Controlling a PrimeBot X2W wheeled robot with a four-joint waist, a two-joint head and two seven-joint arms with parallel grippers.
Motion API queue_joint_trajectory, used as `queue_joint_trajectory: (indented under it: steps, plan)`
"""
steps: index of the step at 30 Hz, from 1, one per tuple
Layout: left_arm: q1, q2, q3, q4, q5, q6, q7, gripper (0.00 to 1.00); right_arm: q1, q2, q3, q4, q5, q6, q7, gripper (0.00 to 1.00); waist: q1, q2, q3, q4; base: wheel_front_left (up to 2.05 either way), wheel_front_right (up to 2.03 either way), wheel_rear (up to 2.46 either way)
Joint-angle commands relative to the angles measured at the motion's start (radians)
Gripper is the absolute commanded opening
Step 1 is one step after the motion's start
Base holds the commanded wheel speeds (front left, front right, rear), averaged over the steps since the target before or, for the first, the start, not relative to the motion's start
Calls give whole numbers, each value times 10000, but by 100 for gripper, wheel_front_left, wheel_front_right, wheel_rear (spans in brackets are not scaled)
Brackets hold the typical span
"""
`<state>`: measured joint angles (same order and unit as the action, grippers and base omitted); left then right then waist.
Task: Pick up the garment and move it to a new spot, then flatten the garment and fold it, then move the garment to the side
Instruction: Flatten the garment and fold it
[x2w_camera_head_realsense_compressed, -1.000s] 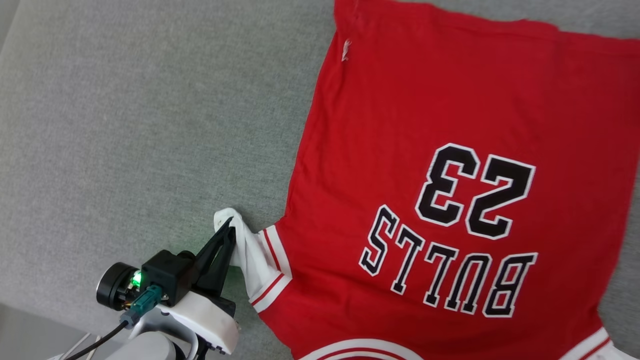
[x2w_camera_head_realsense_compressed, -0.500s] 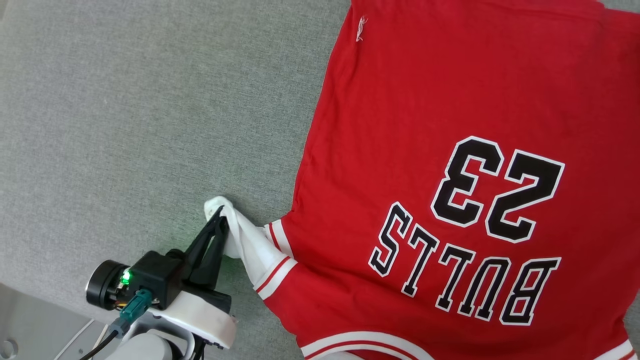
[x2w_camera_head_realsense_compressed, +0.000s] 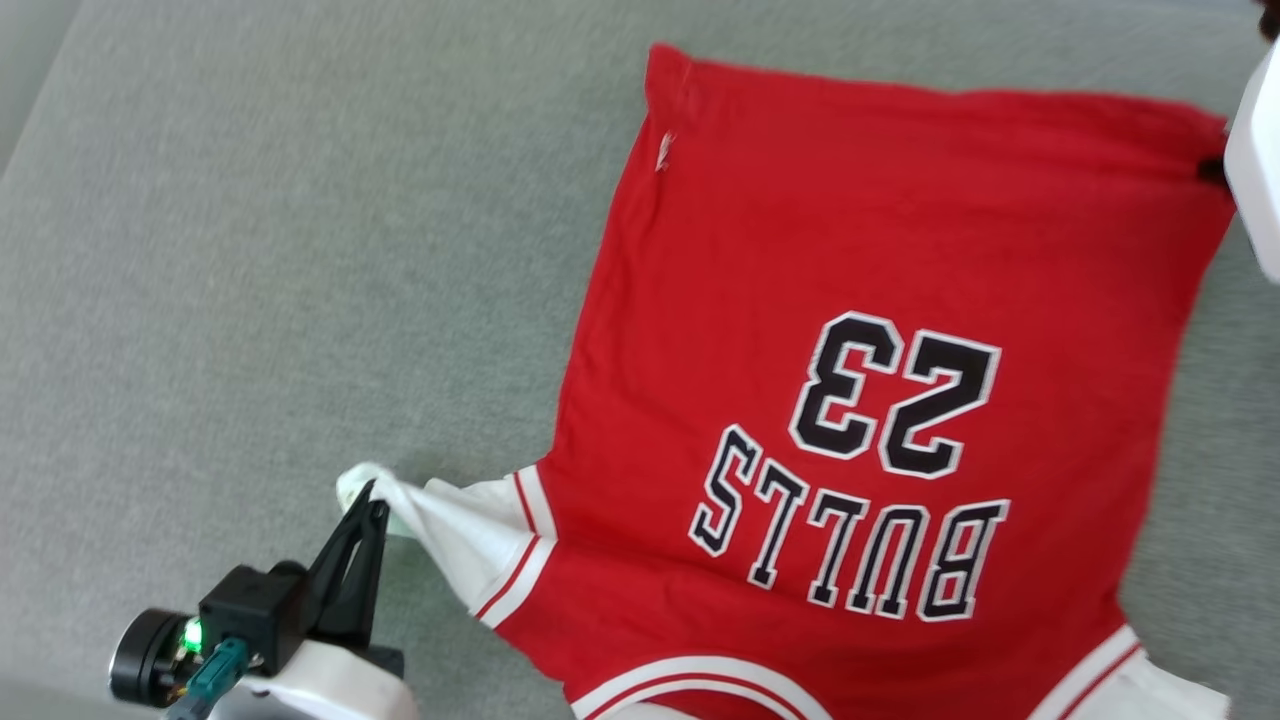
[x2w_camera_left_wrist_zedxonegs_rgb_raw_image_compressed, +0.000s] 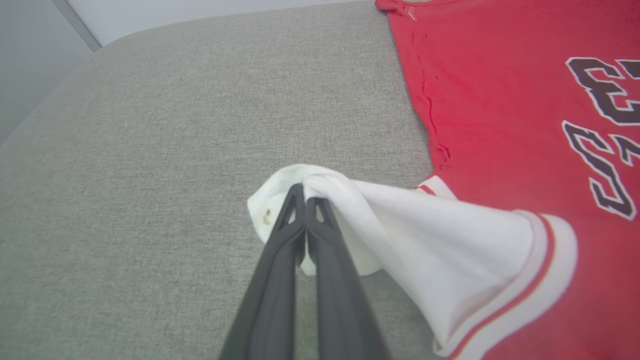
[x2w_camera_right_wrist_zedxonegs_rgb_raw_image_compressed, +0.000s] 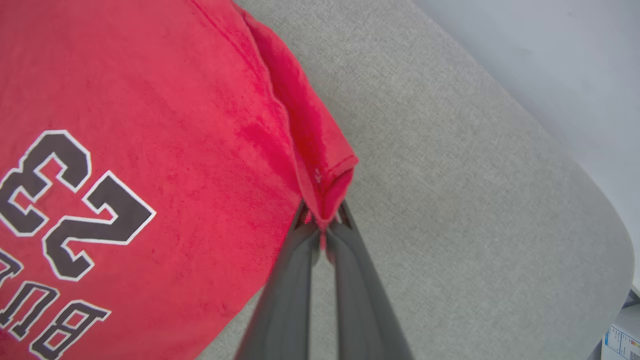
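Observation:
The garment (x2w_camera_head_realsense_compressed: 850, 250) lies print side up on the grey cushion, a red jersey with "BULLS 23" upside down in the head view. At the lower left, my left gripper (x2w_camera_head_realsense_compressed: 372, 495) is shut on the tip of its white sleeve (x2w_camera_head_realsense_compressed: 450, 520), which is drawn out taut from the red body. The left wrist view shows the same pinch, the left gripper (x2w_camera_left_wrist_zedxonegs_rgb_raw_image_compressed: 305, 192) wrapped in bunched white cloth (x2w_camera_left_wrist_zedxonegs_rgb_raw_image_compressed: 425, 235). My right gripper (x2w_camera_right_wrist_zedxonegs_rgb_raw_image_compressed: 322, 220) is shut on the far red hem corner (x2w_camera_right_wrist_zedxonegs_rgb_raw_image_compressed: 330, 175). Its pale casing (x2w_camera_head_realsense_compressed: 1258, 170) shows at the head view's right edge.
The grey fabric cushion (x2w_camera_head_realsense_compressed: 250, 250) stretches wide to the garment's left. Its rounded edge (x2w_camera_right_wrist_zedxonegs_rgb_raw_image_compressed: 590, 200) meets a pale wall (x2w_camera_right_wrist_zedxonegs_rgb_raw_image_compressed: 550, 50) beyond the right gripper. A small labelled box (x2w_camera_right_wrist_zedxonegs_rgb_raw_image_compressed: 622, 340) sits past that edge. The other white sleeve (x2w_camera_head_realsense_compressed: 1150, 690) lies at the bottom right.
The head camera has shifted. My left gripper has pulled the white sleeve farther out from the body, stretching it. My right arm's casing now shows at the garment's far corner.

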<state>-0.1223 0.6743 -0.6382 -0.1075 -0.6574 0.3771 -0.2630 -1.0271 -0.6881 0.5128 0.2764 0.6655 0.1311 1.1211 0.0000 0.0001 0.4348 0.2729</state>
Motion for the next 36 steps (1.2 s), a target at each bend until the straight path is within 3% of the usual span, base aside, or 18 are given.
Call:
queue_joint_trajectory:
  steps: [1, 10, 14, 18, 21, 26, 34, 36]
  plan:
    - [271, 115, 115, -53, -79, 140, -21, 0, 363, -355, 296, -408, 425, -7, -184, 0, 0, -1, -781, -646, 0, 0, 0]
    - [1191, 651, 310, -256, -342, 453, 44, 0, 2861, -2704, 1002, -2994, 2009, -7, -956, 0, 0, -1, -1861, -1522, 0, 0, 0]
    - [1463, 809, 400, -362, -448, 553, 60, 0, 4731, -3565, 807, -3488, 2566, -7, -1438, 0, 0, -1, -2085, -1882, 0, 0, 0]
    - [1680, 919, 437, -407, -522, 604, 71, 0, 7027, -4013, 614, -3584, 2919, -7, -2049, 0, 0, -1, -2220, -2123, 0, 0, 0]
    - [1806, 1011, 505, -437, -581, 626, 66, 0, 8567, -4111, 473, -3681, 3097, -7, -2535, 0, 0, -1, -2240, -2275, 0, 0, 0]
    - [1923, 1125, 554, -477, -648, 606, 72, 0, 10533, -3601, 203, -3633, 3032, -7, -3220, 0, 0, -1, -2253, -2465, 0, 0, 0]
    - [1801, 1090, 482, -401, -667, 518, 117, 0, 11612, -2644, -176, -3379, 2679, -7, -3676, 0, 0, -1, -2316, -2540, 0, 0, 0]
    - [1767, 1076, 470, -371, -680, 504, 115, 0, 11453, -2451, -510, -3314, 2515, -7, -3806, 100, 0, -1, -2330, -2571, 0, 0, 0]
